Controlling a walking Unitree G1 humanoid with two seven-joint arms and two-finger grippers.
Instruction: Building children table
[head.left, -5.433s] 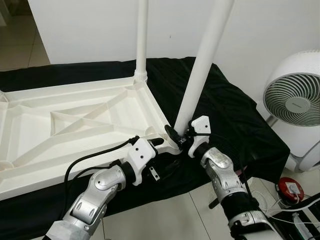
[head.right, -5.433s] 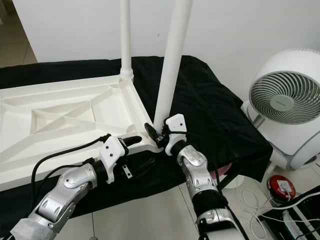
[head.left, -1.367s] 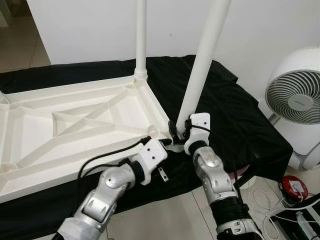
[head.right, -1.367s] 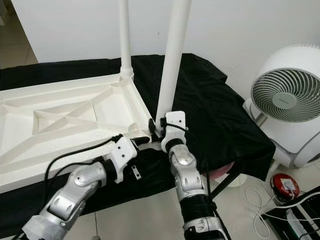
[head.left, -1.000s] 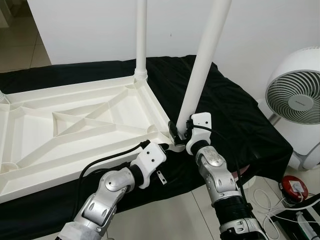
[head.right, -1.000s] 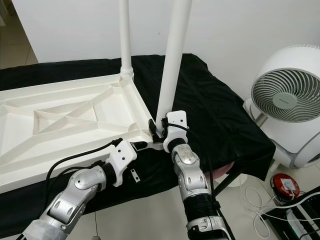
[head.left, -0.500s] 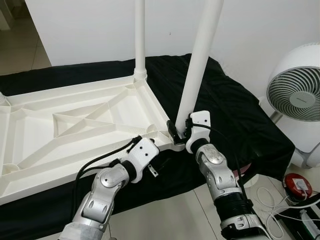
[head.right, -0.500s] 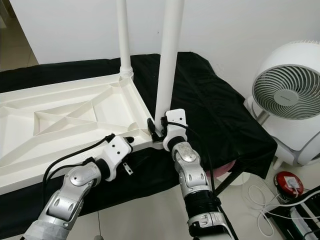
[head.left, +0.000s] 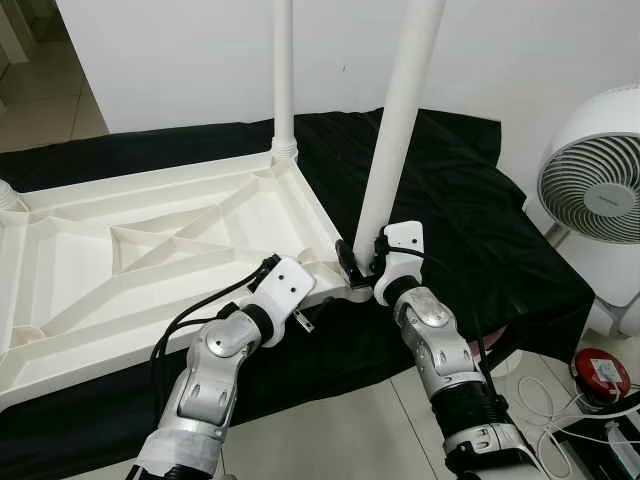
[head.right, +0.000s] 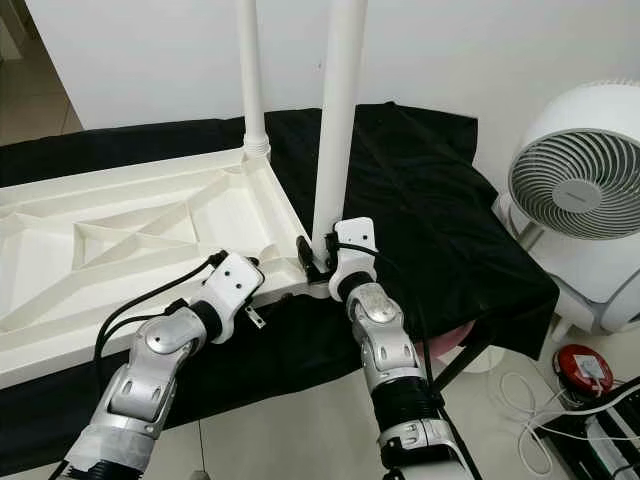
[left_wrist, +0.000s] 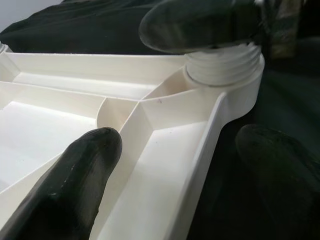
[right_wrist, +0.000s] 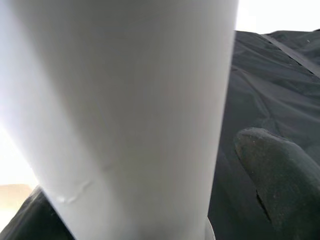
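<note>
Our right gripper (head.left: 362, 262) is open around the white plastic tube leg (head.left: 395, 130) upright in its socket; left gripper (left_wrist: 175, 165), fingers apart, straddles the upturned white ribbed tabletop (head.left: 150, 250) rim, steadying it.

Your robot had two silver, jointed arms with white wrist housings; a black cable looped along the left arm (head.left: 215, 365) (a thinner one at the right arm (head.left: 435, 350)), whose lower section was ribbed black.

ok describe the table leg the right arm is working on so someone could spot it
On the black cloth lies an upturned white tabletop with two legs standing up. It's the near leg at the corner closest to the fan, thicker-looking than the far leg, with the right gripper at its base.
</note>
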